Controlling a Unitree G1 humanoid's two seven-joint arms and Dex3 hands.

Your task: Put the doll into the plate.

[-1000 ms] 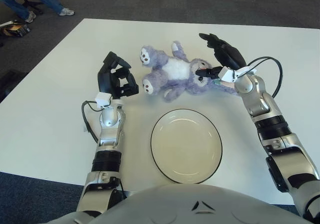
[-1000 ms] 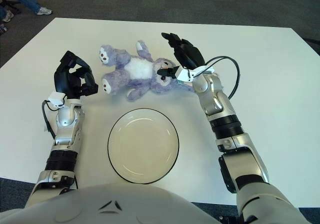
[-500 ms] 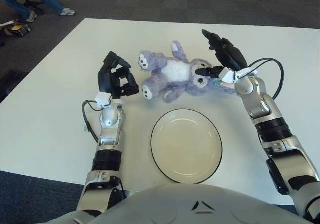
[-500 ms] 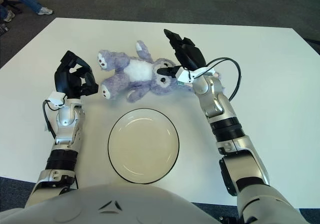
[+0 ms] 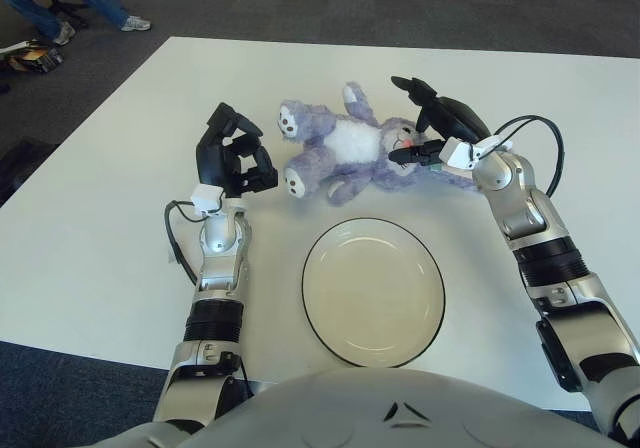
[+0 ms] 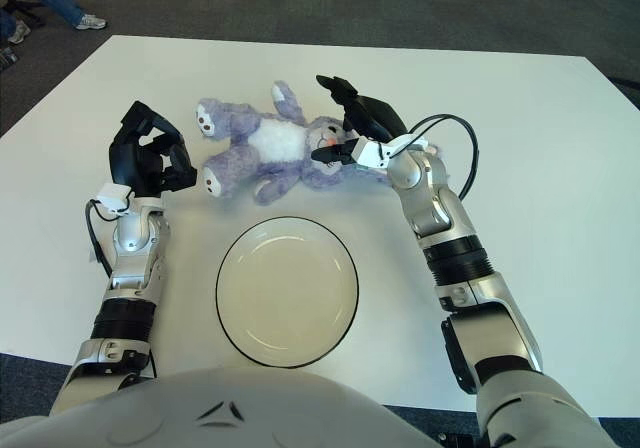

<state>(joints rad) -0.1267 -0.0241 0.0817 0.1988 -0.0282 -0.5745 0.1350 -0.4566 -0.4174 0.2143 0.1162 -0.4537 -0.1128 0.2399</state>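
Since a second ago your right hand (image 5: 432, 126) has edged leftward over the doll's head, and the doll (image 5: 345, 151) itself has barely moved. You have no readable writing, brand or label anywhere in either view. Your right hand now sits at the doll's head end, palm tipped toward it, fingers spread apart with one dark fingertip touching the face; nothing is clamped yet. The forearm runs back toward the table's near right corner, a black cable looping beside the wrist. Your left hand (image 5: 233, 158) shows upright just left of the doll's feet, apart from them, its fingers curled loosely inward and holding nothing. The doll, a purple and white plush, lies on its back across the middle of the white table (image 5: 90, 228), toward the far edge. The plate (image 5: 373, 290), cream with a dark rim, lies just nearer than the doll, between your two forearms.
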